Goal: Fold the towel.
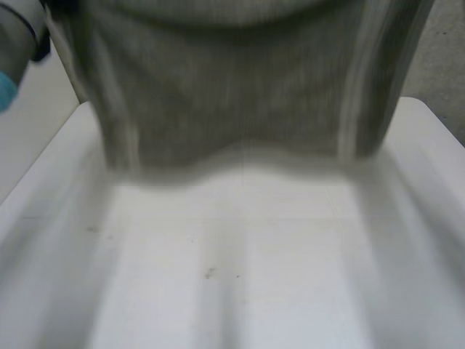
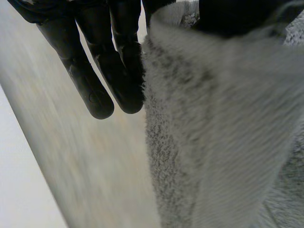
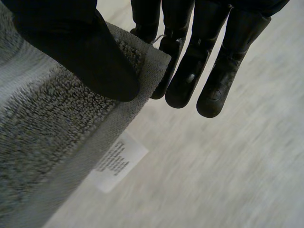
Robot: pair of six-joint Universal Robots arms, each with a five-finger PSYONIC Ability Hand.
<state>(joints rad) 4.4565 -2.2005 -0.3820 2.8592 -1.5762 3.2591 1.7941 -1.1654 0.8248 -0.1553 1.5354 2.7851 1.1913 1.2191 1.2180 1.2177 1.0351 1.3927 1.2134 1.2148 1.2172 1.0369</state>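
While the towel (image 1: 232, 94) hangs lifted at 12 o'clock over the table (image 1: 240, 276), no fold shows yet. It's spread wide as one flat sheet, w/ its lower hem wavy and just above or brushing the tabletop (can't tell which). Judged early stage: picked up and stretched, but folding, laying down and smoothing are all left to do.

Left arm (image 1: 14, 43) comes in at approx 10 o'clock in the head view.

Left hand (image 2: 95, 71): fingers straight and close together, alongside the towel's edge. The cloth runs up between them and a dark part across from them, prob. the thumb, so it reads as a pinch on that top edge.

Right hand (image 3: 190, 71): thumb (image 3: 90, 61) presses the towel's corner band against the nearest fingers, a clear pinch right at the corner. The other fingers are straight and a bit apart beyond the cloth. White care label (image 3: 116, 161) dangles from the hem just past the thumb tip.
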